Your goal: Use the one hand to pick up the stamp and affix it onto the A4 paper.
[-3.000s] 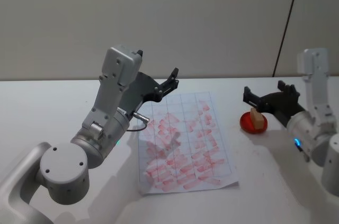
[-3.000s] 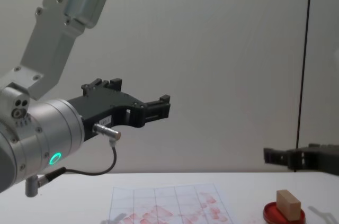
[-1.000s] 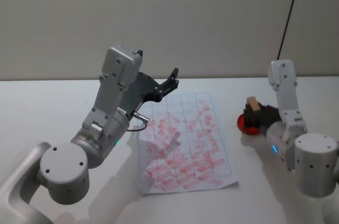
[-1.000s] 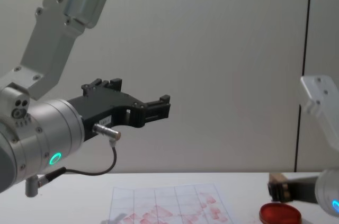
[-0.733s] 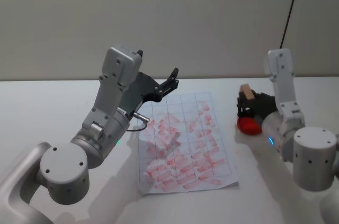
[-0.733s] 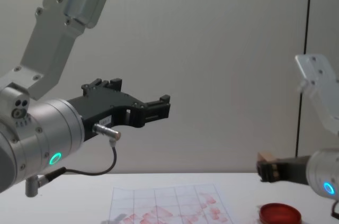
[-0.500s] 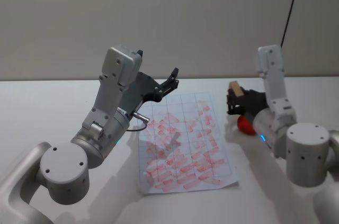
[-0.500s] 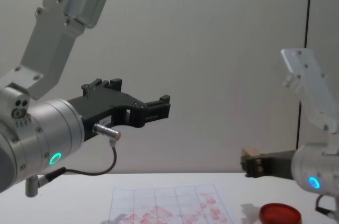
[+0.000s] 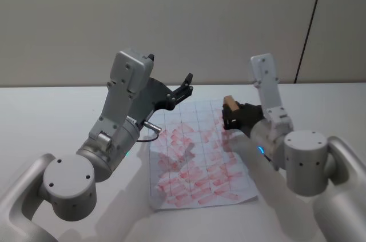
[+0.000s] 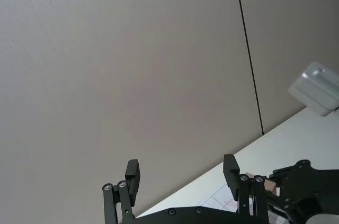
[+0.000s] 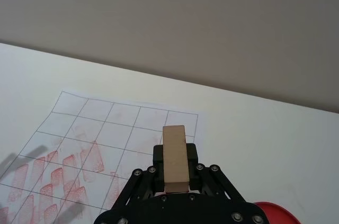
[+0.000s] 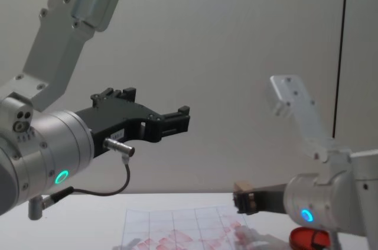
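Wooden stamp [image 9: 230, 103] sits clamped in the right jaws, above the paper's [image 9: 189, 162] far right corner; a tilted press could smear the print. Left jaws hang open near its far left corner.

stamp [image 11: 174, 155]: bare matt wood; A4 paper [image 9: 191, 165]: thin matt sheet

The right arm [image 12: 322, 200] half hides the ink pad [image 12: 304, 239] (red).
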You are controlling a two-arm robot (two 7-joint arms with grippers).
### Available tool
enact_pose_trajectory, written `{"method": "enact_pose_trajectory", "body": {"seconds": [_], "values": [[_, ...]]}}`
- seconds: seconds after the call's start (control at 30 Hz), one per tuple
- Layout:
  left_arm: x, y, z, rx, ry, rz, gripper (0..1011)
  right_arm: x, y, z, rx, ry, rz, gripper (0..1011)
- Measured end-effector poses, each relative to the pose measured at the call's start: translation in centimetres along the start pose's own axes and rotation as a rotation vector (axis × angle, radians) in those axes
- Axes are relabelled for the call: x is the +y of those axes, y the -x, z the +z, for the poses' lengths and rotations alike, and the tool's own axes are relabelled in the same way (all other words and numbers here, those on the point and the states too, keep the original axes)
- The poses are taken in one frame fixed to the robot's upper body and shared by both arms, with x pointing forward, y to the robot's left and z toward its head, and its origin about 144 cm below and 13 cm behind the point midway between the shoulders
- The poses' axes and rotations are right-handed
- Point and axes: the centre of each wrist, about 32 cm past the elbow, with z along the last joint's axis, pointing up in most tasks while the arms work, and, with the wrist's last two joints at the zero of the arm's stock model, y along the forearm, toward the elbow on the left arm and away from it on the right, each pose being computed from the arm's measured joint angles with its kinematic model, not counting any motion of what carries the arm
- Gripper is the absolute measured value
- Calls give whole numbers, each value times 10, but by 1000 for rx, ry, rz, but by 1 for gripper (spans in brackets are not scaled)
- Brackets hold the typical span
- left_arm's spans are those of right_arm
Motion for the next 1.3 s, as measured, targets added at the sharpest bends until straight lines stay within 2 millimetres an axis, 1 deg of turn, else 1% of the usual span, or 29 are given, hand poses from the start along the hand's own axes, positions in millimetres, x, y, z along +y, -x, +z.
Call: {"method": "enact_pose_trajectory", "body": {"seconds": [0.2,0.6,1.3], "values": [[0,0,0,0,0,0,1002,14,8,-1,4,30,25,220],[0,0,0,0,0,0,1001,30,19,-2,17,98,53,221],[0,0,0,0,0,0,1001,41,23,-7,14,164,56,220]]}}
